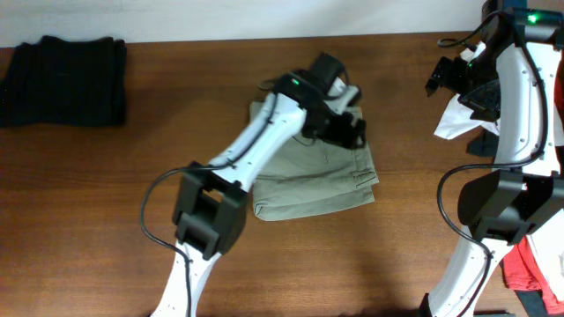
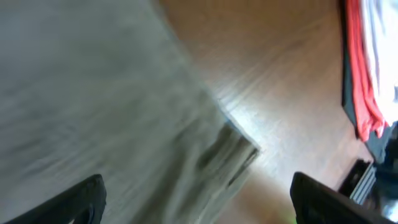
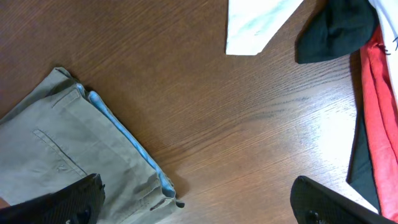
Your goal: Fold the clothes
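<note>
A folded khaki garment (image 1: 317, 180) lies in the middle of the table. My left gripper (image 1: 346, 123) hovers over its far edge. In the blurred left wrist view the jaws (image 2: 199, 208) are open and empty, with the khaki fabric (image 2: 93, 93) close below. My right gripper (image 1: 442, 75) is raised at the far right, open and empty (image 3: 199, 208). Its view shows the khaki garment's corner (image 3: 68, 149) with a blue lining. A white garment (image 1: 456, 119) lies by the right arm and also shows in the right wrist view (image 3: 255, 25).
A folded dark stack (image 1: 62, 79) sits at the far left. A dark piece (image 3: 336, 28) lies next to the white garment. Red clothing (image 1: 529, 264) lies at the right edge by the right arm's base, and it also shows in both wrist views (image 3: 373, 93) (image 2: 360, 74).
</note>
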Available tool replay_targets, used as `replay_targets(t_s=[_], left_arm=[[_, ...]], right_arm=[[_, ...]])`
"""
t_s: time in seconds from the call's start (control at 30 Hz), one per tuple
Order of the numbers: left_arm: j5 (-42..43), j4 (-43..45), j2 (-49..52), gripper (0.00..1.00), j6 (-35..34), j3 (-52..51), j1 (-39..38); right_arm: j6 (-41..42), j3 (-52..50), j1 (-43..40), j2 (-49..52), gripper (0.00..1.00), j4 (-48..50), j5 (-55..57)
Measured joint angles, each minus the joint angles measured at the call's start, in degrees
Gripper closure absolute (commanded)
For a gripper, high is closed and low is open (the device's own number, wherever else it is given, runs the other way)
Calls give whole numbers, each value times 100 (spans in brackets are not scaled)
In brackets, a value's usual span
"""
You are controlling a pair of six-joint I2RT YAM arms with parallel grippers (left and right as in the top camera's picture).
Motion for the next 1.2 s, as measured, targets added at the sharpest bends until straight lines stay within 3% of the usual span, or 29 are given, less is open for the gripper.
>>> replay_targets(t_s=[0.23,0.43,0.67,1.03,1.1,1.17,1.2], left_arm=[[-505,-1596,0,1,245,334,1447],[-365,-1932,0,1,796,306,2673],[181,-1731,-2,1,1132,-896,2730],[1414,-313,-289,1,1139,-2627,2288],[1646,59,-354,11,1036,-2830,2203],[1759,356,-385,35,920,-2957,2124],[1753,503,-382,52,890,-3005,2081]], right_arm=[[0,0,0,0,1,0,0],[2,0,0,0,2,-2,-2],[0,0,0,0,1,-4,0],[0,0,0,0,1,-2,0],[2,0,0,0,1,0,0],[0,0,0,0,1,-2,0],[0,0,0,0,1,0,0]])
